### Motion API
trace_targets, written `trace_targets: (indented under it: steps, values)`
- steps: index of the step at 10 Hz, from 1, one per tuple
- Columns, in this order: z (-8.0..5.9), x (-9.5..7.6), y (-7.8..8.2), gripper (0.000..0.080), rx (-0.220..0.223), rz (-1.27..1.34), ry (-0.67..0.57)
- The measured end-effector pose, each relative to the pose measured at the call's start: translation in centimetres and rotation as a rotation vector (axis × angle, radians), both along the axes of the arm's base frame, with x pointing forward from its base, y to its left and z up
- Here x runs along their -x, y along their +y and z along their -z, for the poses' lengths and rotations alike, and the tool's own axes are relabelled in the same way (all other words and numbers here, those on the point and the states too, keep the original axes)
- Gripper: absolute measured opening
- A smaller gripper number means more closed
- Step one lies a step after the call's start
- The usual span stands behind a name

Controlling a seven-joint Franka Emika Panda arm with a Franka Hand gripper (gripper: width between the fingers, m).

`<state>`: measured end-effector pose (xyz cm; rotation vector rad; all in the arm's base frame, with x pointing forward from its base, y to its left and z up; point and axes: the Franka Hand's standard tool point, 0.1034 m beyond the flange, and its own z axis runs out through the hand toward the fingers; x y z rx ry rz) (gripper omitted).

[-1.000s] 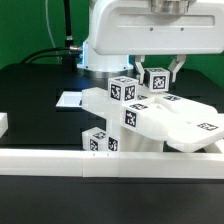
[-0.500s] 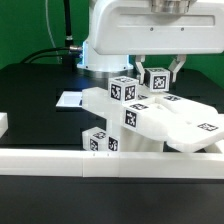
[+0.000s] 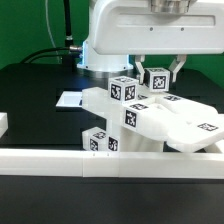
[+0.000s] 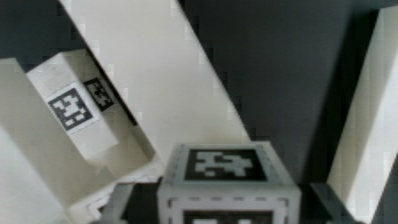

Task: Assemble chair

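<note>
In front of the jaws, nearest the exterior camera, a long white border rail (image 3: 110, 157) runs across the black counter (image 3: 30, 95). Behind it stands the partly built chair (image 3: 150, 120), white blocks and slabs with square tags. At its back, the jaws (image 3: 159, 72) are clamped on a small cube, one finger on each side; the wrist view shows that tagged cube (image 4: 222, 165) between the dark fingers (image 4: 134, 200). Well beyond the jaws lies the marker board (image 3: 68, 99).
</note>
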<state>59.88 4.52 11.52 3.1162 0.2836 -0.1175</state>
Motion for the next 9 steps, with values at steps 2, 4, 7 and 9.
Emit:
trace_targets:
  steps: [2, 4, 7, 9]
  values:
    - [0.02, 0.03, 0.06, 0.0282, 0.003, 0.145, -0.002]
    - [0.06, 0.07, 0.08, 0.0282, 0.018, 0.355, -0.012]
    - [0.04, -0.07, 0.05, 0.0282, 0.028, 0.654, -0.035]
    - [0.04, -0.45, 0.02, 0.0282, 0.019, 0.778, -0.059]
